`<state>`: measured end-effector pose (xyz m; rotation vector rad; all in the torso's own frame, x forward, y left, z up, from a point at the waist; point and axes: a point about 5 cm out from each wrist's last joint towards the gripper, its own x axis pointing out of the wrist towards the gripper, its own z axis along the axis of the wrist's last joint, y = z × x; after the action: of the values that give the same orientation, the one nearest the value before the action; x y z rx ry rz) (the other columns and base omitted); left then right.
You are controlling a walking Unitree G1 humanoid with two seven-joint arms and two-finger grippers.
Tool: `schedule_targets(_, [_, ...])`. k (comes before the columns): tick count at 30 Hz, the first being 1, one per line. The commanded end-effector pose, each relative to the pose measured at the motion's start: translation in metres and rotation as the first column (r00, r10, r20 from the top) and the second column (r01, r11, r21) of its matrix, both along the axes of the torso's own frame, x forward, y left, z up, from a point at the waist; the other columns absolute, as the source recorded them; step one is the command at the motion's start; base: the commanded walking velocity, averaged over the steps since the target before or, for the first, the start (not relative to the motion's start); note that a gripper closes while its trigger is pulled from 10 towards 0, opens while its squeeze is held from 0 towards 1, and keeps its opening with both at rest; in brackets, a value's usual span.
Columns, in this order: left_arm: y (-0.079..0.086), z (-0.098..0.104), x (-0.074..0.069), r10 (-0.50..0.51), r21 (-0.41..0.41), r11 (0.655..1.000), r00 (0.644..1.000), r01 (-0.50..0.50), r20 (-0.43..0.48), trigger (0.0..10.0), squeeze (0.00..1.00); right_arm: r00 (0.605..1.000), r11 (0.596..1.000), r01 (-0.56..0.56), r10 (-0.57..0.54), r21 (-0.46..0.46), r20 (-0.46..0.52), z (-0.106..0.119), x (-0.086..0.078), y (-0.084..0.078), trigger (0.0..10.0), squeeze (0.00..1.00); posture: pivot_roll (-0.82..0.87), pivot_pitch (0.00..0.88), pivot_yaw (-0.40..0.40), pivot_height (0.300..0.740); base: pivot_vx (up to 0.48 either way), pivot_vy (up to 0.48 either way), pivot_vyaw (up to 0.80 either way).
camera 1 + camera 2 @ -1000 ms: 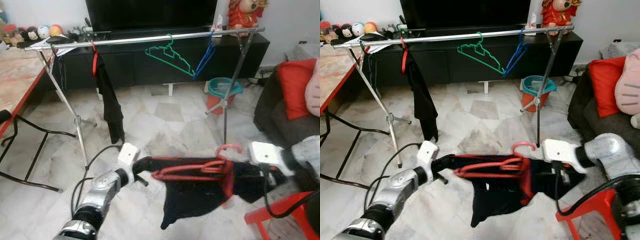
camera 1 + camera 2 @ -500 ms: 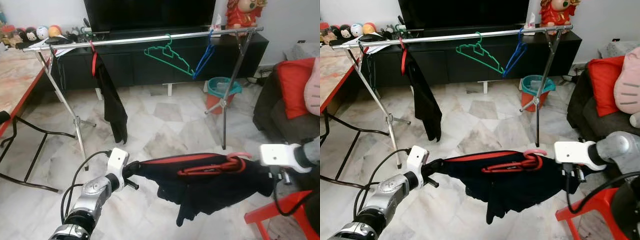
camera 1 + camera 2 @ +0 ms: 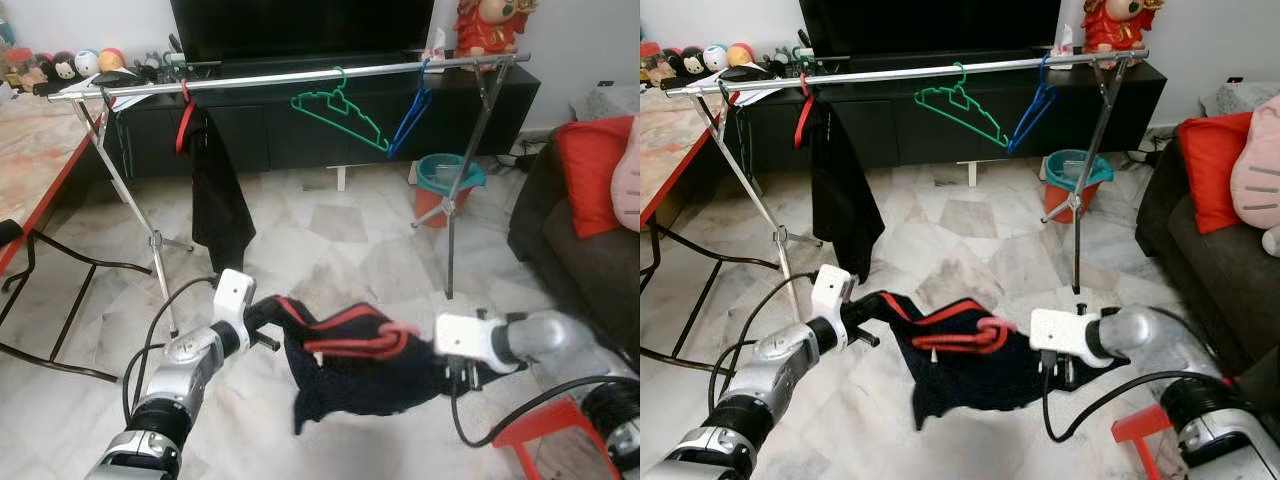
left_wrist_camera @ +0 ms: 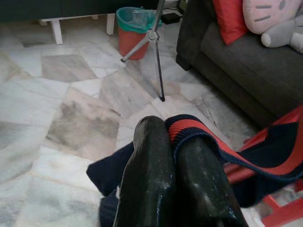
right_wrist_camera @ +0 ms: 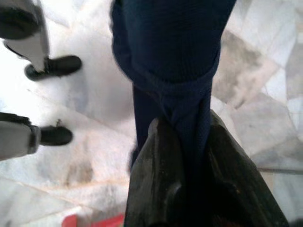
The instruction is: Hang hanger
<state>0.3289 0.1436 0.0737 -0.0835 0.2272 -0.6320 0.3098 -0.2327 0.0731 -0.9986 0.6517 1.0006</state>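
Left eye view gives you the dark garment (image 3: pixel 350 375) with its red hanger (image 3: pixel 352 345) slung between both arms, low above the marble floor (image 3: pixel 330 250), well short of the rail (image 3: pixel 300 76). Your left gripper (image 4: pixel 173 156) is clamped on its red-trimmed edge; your right gripper (image 5: pixel 187 142) pinches the other end.
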Motion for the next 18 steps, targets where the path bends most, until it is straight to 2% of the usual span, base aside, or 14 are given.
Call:
schedule_targets(1, [-0.001, 0.01, 0.003, -0.017, -0.011, 1.0, 1.0, 0.017, 0.023, 10.0, 0.0, 0.999, 0.999, 0.033, -0.032, -0.032, 0.014, -0.004, 0.001, 0.0, 0.0, 0.0, 0.02, 0.0, 0.057, 0.74, 0.0, 0.0, 0.0])
schedule_targets(5, [-0.003, 0.014, 0.003, -0.024, -0.023, 0.999, 0.999, 0.025, 0.031, 10.0, 0.0, 0.997, 0.995, 0.076, -0.075, -0.065, 0.022, -0.011, 0.001, 0.001, 0.0, 0.0, 0.02, 0.0, 0.056, 0.74, 0.0, 0.0, 0.0])
schedule_targets(7, [-0.005, 0.017, 0.004, -0.029, -0.033, 0.999, 0.999, 0.031, 0.039, 10.0, 0.0, 0.995, 0.987, 0.096, -0.094, -0.132, 0.02, -0.021, -0.002, 0.0, 0.0, 0.0, 0.03, 0.0, 0.052, 0.74, 0.0, 0.0, 0.0])
schedule_targets(9, [-0.006, 0.018, 0.004, -0.039, -0.035, 0.999, 0.999, 0.04, 0.038, 10.0, 0.0, 0.989, 0.979, 0.145, -0.139, -0.146, 0.055, -0.025, 0.0, -0.001, 0.0, 0.0, 0.03, 0.0, 0.053, 0.74, 0.0, 0.0, 0.0])
schedule_targets(12, [-0.007, 0.015, 0.001, -0.063, -0.023, 0.998, 0.998, 0.063, 0.025, 10.0, 0.0, 0.972, 0.974, 0.223, -0.22, -0.035, 0.086, -0.028, 0.004, 0.011, 0.0, 0.0, 0.03, 0.0, 0.054, 0.74, 0.0, 0.0, 0.0])
schedule_targets(15, [-0.008, 0.014, 0.0, -0.078, -0.018, 0.997, 0.997, 0.078, 0.016, 10.0, 0.0, 0.963, 0.968, 0.251, -0.249, 0.001, 0.105, -0.028, 0.006, 0.015, 0.0, 0.0, 0.03, 0.0, 0.054, 0.74, 0.0, 0.0, 0.0])
schedule_targets(18, [-0.011, 0.012, -0.003, -0.094, -0.019, 0.995, 0.996, 0.094, -0.004, 10.0, 0.0, 0.923, 0.931, 0.342, -0.358, 0.13, 0.14, -0.027, 0.012, 0.028, 0.0, 0.0, 0.03, 0.0, 0.054, 0.74, 0.0, 0.0, 0.0])
